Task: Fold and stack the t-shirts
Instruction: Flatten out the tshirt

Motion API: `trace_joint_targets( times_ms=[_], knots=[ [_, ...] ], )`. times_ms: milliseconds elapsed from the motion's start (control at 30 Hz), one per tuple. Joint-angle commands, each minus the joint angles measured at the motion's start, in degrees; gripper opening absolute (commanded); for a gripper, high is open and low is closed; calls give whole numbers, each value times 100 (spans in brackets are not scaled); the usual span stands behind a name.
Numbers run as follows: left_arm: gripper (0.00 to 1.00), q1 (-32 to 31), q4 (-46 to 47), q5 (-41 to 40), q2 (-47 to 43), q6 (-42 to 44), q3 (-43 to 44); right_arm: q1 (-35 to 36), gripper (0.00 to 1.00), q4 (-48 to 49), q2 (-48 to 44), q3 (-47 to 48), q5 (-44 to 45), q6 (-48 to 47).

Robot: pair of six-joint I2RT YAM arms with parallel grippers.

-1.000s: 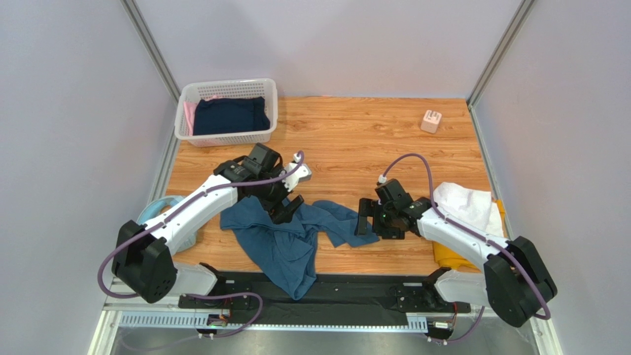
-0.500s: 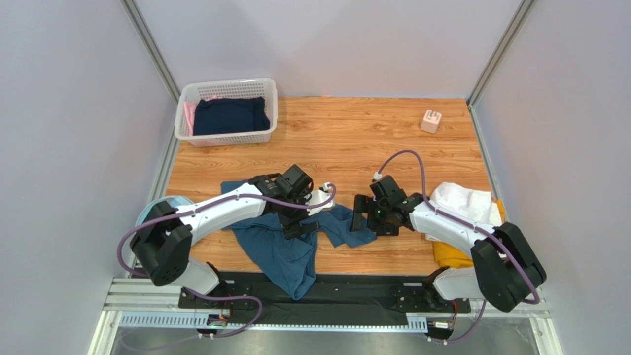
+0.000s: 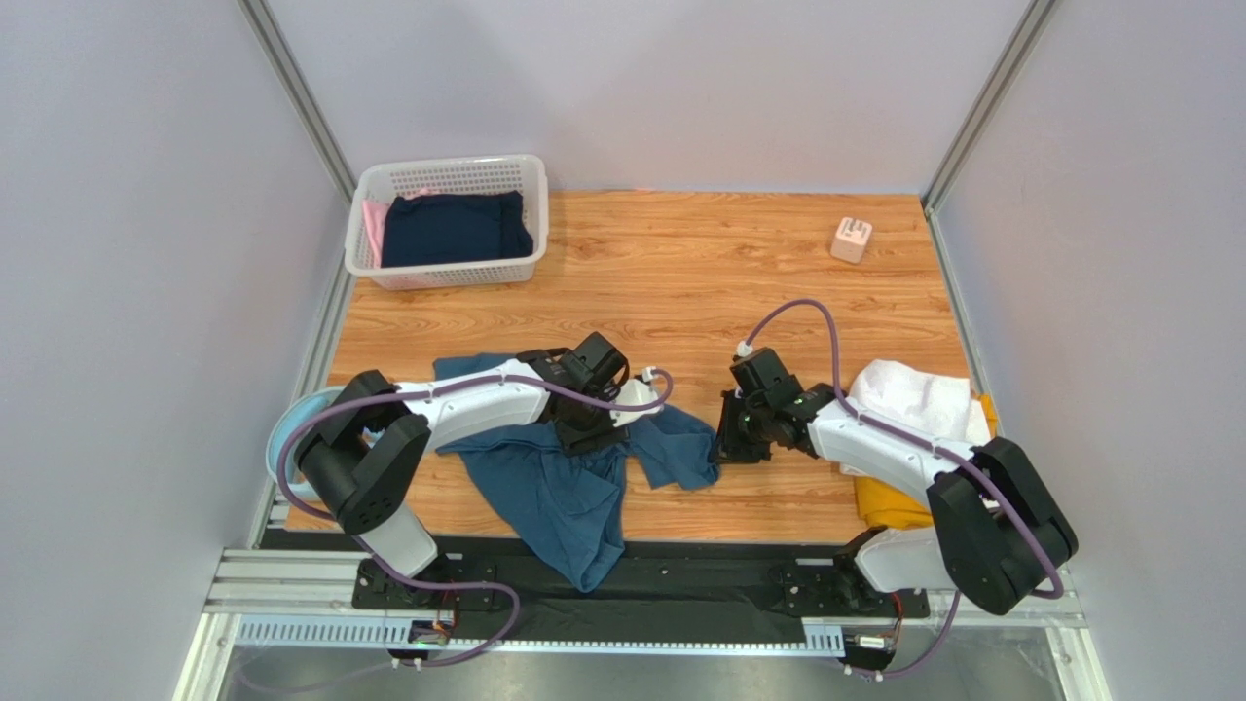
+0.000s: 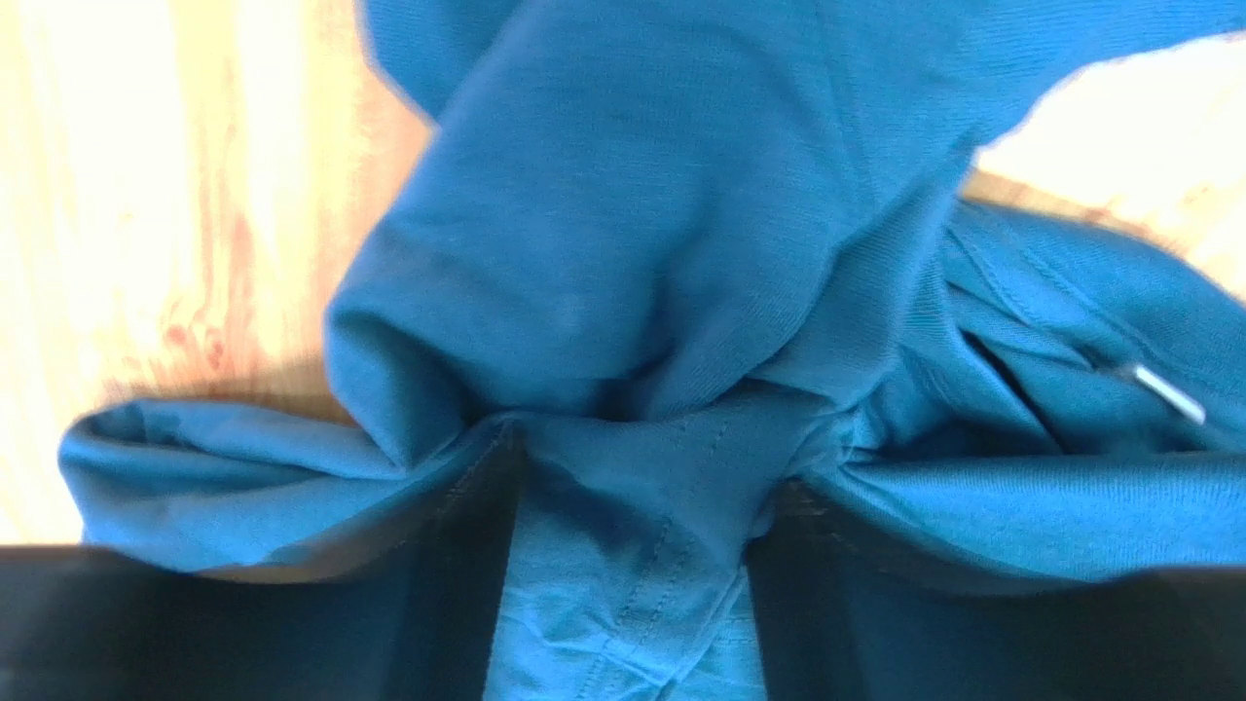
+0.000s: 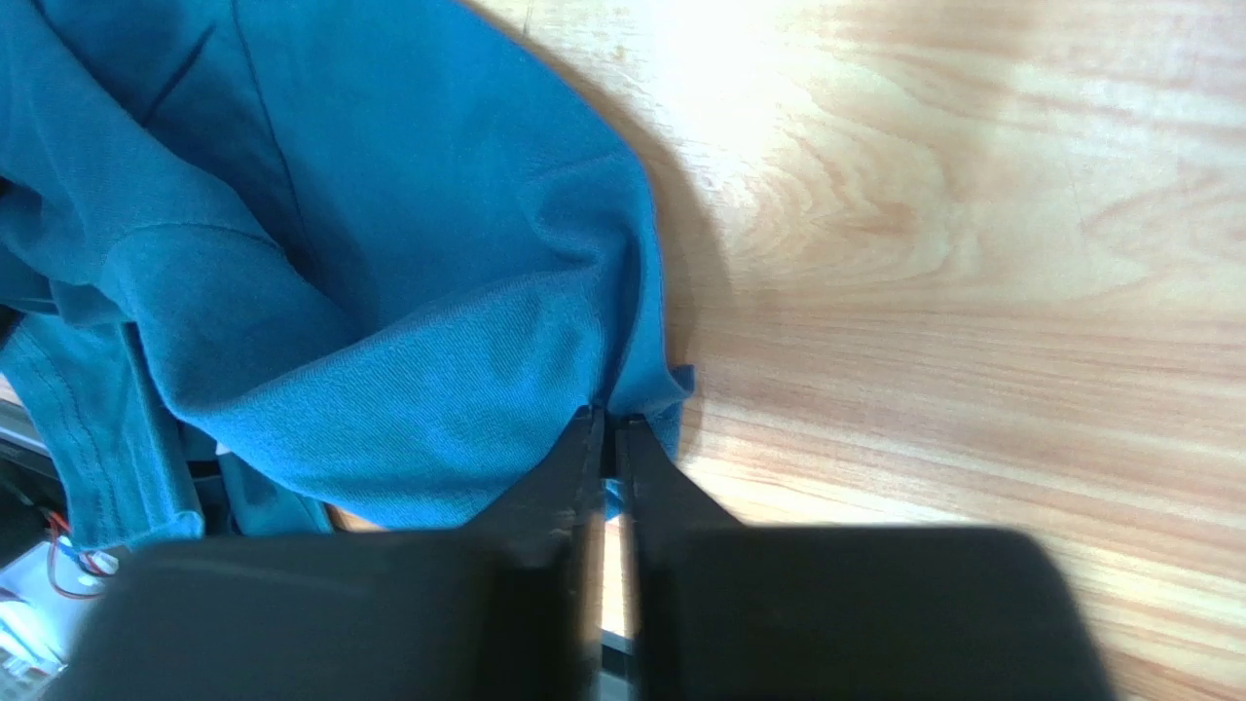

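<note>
Teal t-shirt [image 3: 563,482] lies crumpled at the table's [image 3: 702,278] near edge, with both grippers on it.
Its lower part hangs over that near edge. The left gripper [image 4: 636,475] is closing on a thick bunch of cloth mid-shirt. The right gripper [image 5: 612,427], fingers pressed together, pinches the shirt's right edge. Bare wood runs behind it toward the basket [image 3: 446,219]. The white t-shirt [image 3: 914,397] and mustard t-shirt [image 3: 882,508] lie to the right.

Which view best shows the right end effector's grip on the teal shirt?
Right wrist view: the right end effector has its fingers closed on a corner edge of the teal-blue cotton t-shirt. Top external shows it at the shirt's right edge, but the pinch is too small to see. Left wrist shows only bunched shirt fabric.
</note>
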Motion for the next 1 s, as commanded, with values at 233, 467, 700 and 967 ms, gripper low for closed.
trace_joint_targets(
  times_ms=[233,467,700,967],
  knots=[
    [0,813,-128,-44,-939,57,554,23,0,-205,-472,373,207,-132],
    [0,1060,-1119,122,-1722,-48,1600,-3,0,-1232,-1228,1453,655,-501],
    [0,1069,-1990,184,-2345,-67,2593,-47,0,-2050,-1887,2543,1101,-773],
    [0,1060,-3397,631,-2724,-110,4834,-64,0,-2623,-2915,4521,1482,-1537]
  ],
)
